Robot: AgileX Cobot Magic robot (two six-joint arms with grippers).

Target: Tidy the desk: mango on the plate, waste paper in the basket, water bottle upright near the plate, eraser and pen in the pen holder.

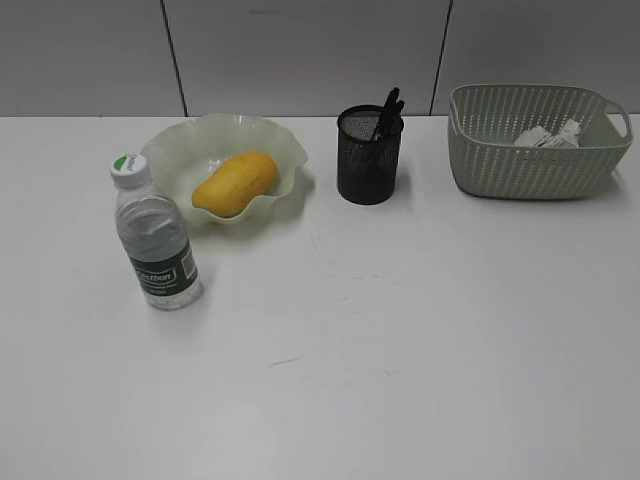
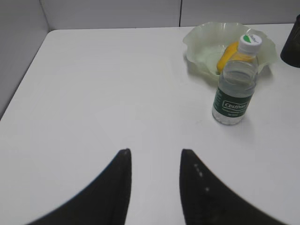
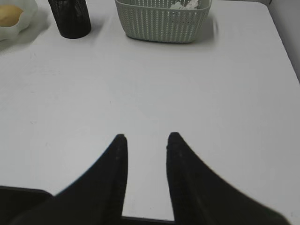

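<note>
While both pincers gape, 1 mango [image 1: 235, 184], 1 plate [image 1: 180, 150], 1 water bottle [image 1: 155, 240], 1 basket [image 1: 520, 165].

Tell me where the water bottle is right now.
The water bottle stands upright on the left of the exterior view, just in front of the plate holding the mango.

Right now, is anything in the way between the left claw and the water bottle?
No. Only bare desk lies between the open left claw and the upright water bottle. The plate with the mango sits behind the bottle.

Clear plastic water bottle [image 1: 155, 240], black mesh pen holder [image 1: 368, 155]
</note>
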